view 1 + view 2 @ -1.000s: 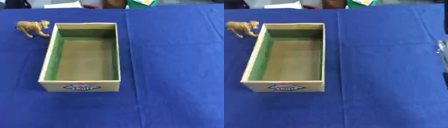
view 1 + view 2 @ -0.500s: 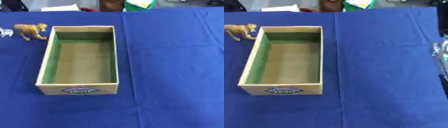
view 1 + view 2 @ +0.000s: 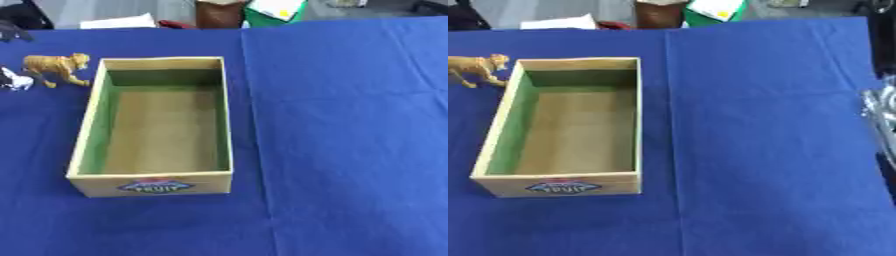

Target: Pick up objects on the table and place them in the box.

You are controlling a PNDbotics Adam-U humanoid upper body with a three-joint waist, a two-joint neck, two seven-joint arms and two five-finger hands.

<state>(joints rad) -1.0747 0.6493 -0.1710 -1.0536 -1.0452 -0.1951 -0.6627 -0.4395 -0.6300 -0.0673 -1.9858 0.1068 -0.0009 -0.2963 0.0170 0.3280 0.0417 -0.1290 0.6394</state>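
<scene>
An open wooden box (image 3: 226,115) with green inner walls and a fruit label on its front stands empty on the blue tablecloth. Just off its far left corner stands a tan toy animal (image 3: 57,67), like a lion or tiger. Left of that, a small black and white figure (image 3: 13,80) is cut by the picture's edge, and my left hand shows as a dark shape further back. My right hand (image 3: 881,120) shows only as a blurred silver shape at the right edge of the right eye view, well clear of the box.
Along the table's far edge lie a white sheet of paper (image 3: 118,22), a brown container (image 3: 219,12) and a green and white item (image 3: 276,11). Blue cloth (image 3: 350,140) stretches to the right of the box.
The camera has moved, so the whole picture has shifted down and slightly left, and my left hand has come into view at the left. The right hand shows further into the right eye view.
</scene>
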